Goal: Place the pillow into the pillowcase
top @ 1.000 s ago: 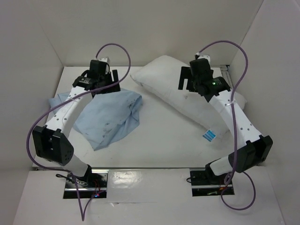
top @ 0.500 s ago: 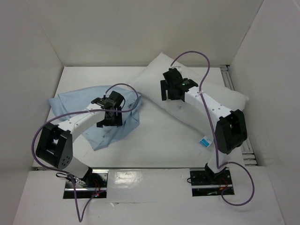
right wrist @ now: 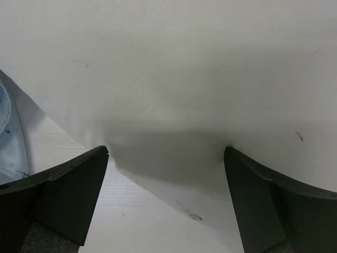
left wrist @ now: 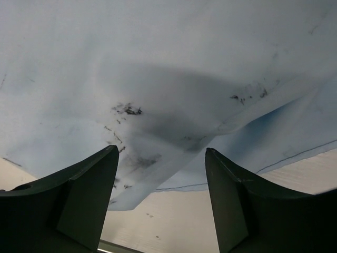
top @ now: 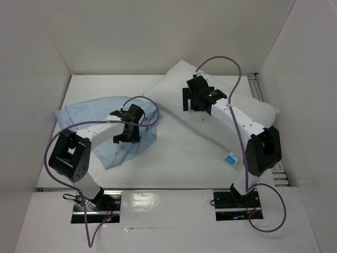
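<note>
The white pillow (top: 179,84) lies diagonally from the back middle to the right, with its blue-and-white tag (top: 229,158) at the near right end. The light blue pillowcase (top: 84,113) lies crumpled at the left. My left gripper (top: 126,138) is open over the pillowcase's near right edge; in the left wrist view the speckled cloth (left wrist: 168,95) fills the frame above the spread fingers (left wrist: 87,195). My right gripper (top: 190,108) is open low over the pillow's left side; the right wrist view shows the pillow's edge (right wrist: 174,89) between its fingers (right wrist: 68,190).
White walls enclose the table (top: 179,158) on the left, back and right. A metal rail (top: 258,89) runs along the right edge. Purple cables loop above both arms.
Both arms swung inward from the back. The left gripper came down over the pillowcase's right part. The right gripper moved left to the pillow's left side. The pillowcase's left end stayed as it was.
</note>
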